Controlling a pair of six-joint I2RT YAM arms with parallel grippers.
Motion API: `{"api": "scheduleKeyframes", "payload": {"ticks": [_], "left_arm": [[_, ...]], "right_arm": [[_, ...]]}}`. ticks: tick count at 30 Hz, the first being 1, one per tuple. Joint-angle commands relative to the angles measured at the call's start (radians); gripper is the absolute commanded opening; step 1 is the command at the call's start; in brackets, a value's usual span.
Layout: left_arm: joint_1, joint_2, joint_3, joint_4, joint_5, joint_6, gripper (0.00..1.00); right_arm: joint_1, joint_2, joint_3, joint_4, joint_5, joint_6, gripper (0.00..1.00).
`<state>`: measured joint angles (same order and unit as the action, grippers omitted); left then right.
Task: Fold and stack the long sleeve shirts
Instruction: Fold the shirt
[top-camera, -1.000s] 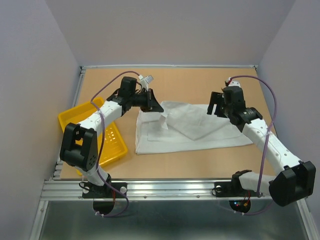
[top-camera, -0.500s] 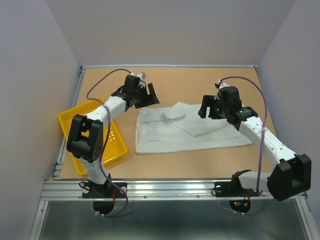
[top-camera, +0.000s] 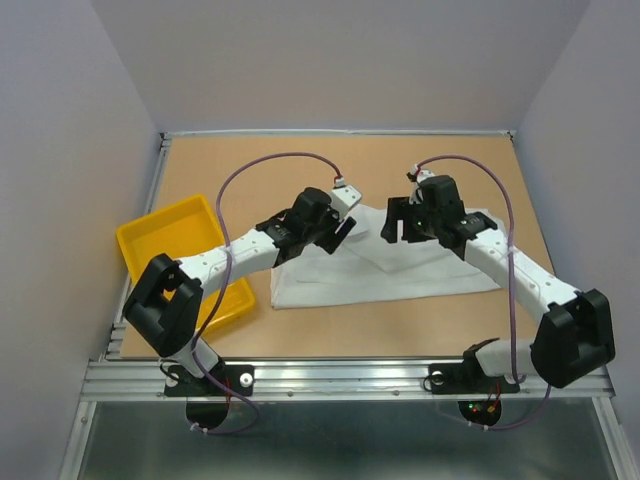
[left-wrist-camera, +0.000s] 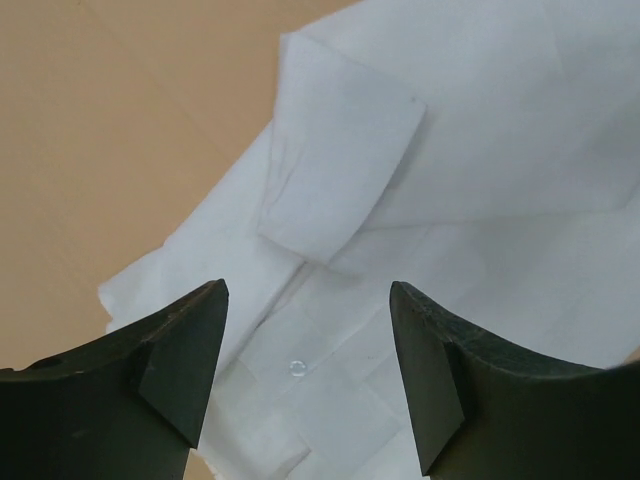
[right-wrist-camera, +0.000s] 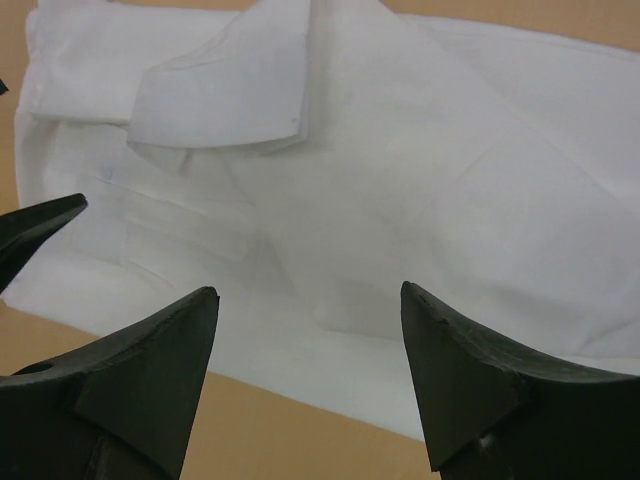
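My left gripper (left-wrist-camera: 308, 292) and right gripper (right-wrist-camera: 308, 290) both gape wide and empty over the white shirt (top-camera: 400, 272), apparently not touching it.

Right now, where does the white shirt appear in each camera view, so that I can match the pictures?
Top external: the white shirt lies mid-picture, right of the yellow tray.
Left wrist: the shirt fills the right and lower parts.
Right wrist: the shirt fills most of the picture.
Shared landmark: the folded cuff, upper centre in left wrist, upper left in right wrist; too small to tell from above.
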<state>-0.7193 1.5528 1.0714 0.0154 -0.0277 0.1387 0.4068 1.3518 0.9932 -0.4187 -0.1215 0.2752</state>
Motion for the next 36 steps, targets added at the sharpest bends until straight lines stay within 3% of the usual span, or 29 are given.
{"api": "scheduleKeyframes", "payload": {"ticks": [1, 13, 22, 27, 30, 36], "left_arm": [[-0.008, 0.015, -0.036, 0.069, -0.107, 0.252, 0.77], [-0.086, 0.131, -0.028, 0.09, -0.156, 0.504, 0.71], [-0.091, 0.205, 0.012, 0.092, -0.146, 0.542, 0.66], [-0.091, 0.248, 0.042, 0.09, -0.147, 0.545, 0.49], [-0.092, 0.253, 0.059, 0.09, -0.144, 0.544, 0.46], [-0.097, 0.242, 0.073, 0.08, -0.104, 0.529, 0.16]], "right_arm": [[0.0, -0.129, 0.004, 0.052, 0.051, -0.021, 0.79], [0.0, -0.315, -0.07, 0.044, 0.088, 0.001, 0.8], [0.001, -0.338, -0.079, 0.034, 0.092, 0.005, 0.8], [0.0, -0.352, -0.082, 0.021, 0.112, -0.001, 0.8], [0.0, -0.359, -0.084, 0.017, 0.118, -0.002, 0.8], [0.0, -0.367, -0.088, 0.014, 0.117, -0.001, 0.8]]}}
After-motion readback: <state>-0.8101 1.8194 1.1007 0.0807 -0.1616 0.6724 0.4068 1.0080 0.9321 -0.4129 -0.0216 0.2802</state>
